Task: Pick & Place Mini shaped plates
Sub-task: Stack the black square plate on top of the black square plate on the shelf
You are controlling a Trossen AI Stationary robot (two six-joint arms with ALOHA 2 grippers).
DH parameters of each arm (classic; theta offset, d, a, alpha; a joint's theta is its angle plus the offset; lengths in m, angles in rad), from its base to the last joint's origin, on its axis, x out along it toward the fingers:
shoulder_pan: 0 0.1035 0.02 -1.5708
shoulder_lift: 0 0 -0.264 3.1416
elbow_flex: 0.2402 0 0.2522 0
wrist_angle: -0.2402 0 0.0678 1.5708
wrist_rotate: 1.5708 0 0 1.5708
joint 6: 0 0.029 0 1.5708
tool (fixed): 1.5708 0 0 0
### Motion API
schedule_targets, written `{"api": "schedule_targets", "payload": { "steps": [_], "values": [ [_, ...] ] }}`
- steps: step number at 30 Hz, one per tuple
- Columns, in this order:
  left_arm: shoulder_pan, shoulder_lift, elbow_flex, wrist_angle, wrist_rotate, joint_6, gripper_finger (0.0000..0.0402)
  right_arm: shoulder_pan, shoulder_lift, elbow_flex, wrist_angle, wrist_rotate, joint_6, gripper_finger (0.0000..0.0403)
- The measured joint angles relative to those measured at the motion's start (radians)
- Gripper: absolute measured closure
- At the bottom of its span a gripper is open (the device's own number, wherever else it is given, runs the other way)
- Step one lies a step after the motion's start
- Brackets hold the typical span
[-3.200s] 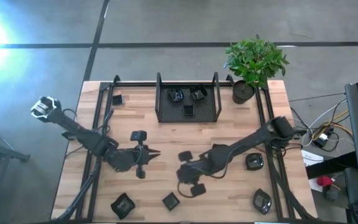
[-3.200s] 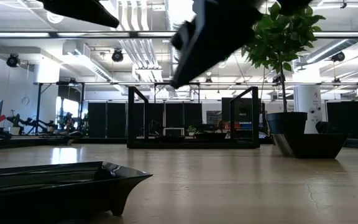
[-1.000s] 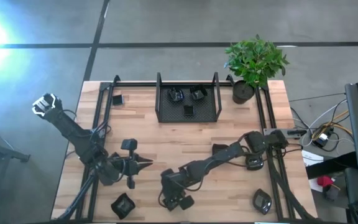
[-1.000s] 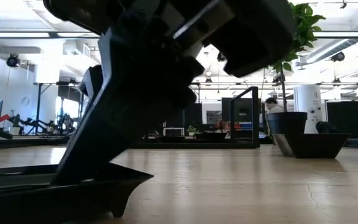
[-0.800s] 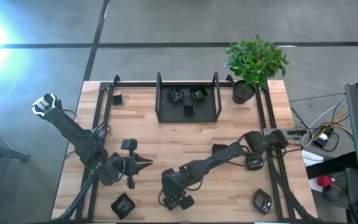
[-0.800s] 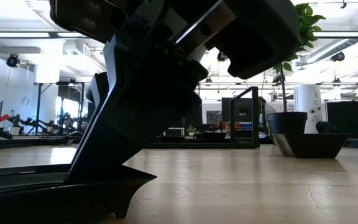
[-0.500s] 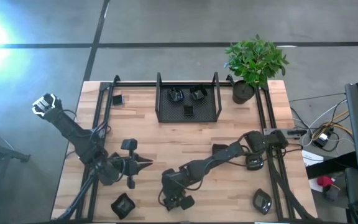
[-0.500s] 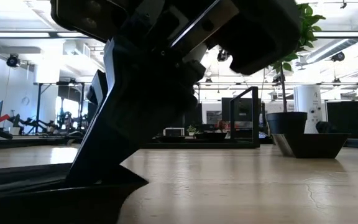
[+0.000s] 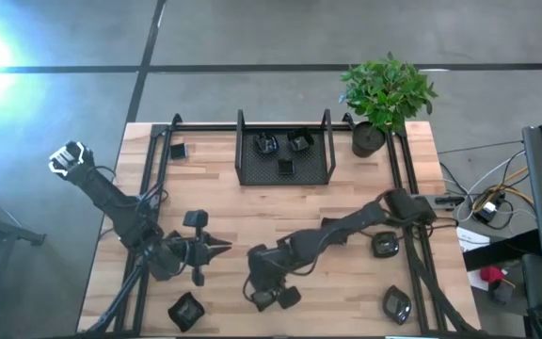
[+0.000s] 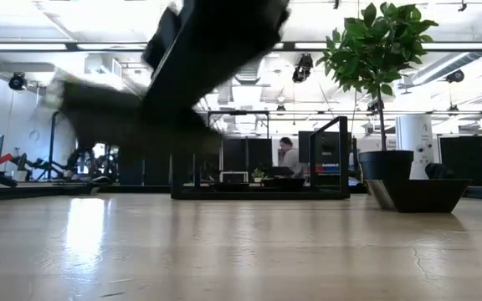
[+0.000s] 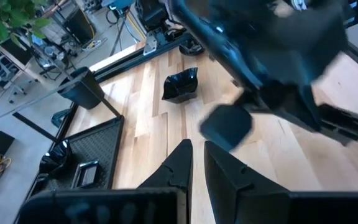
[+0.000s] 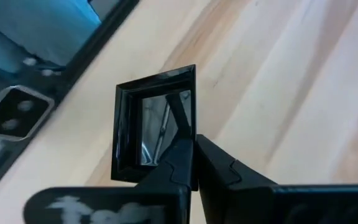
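Liftoff is the news: half a second back the right gripper (image 12: 193,163) sat low at the near edge with its fingers down in a square plate (image 12: 156,126) on the table, and now that plate hangs clear of the wood, pinched by one rim. The low view agrees, since the dish that filled its near corner is gone and only a dark blur swings overhead. To my eye the pick is made and the carry to the tray (image 9: 284,175) at the far side comes next. Being square, the plate has no real long axis; it hangs tilted, hollow toward the wrist camera. The left gripper (image 9: 222,248) waits nearby, clenched and empty.
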Motion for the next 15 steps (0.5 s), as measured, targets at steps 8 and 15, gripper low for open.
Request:
{"api": "schedule_targets", "payload": {
  "steps": [8,15],
  "values": [
    [0.0,-0.002,0.01,0.003,0.0,0.002,0.0365,-0.083,-0.136,0.0,-0.145,0.053,-0.085,0.0393],
    [0.0,-0.003,0.01,0.004,0.0,-0.014,0.0365,-0.228,-0.223,-0.068,-0.178,0.054,-0.154,0.0394]
  ]
}}
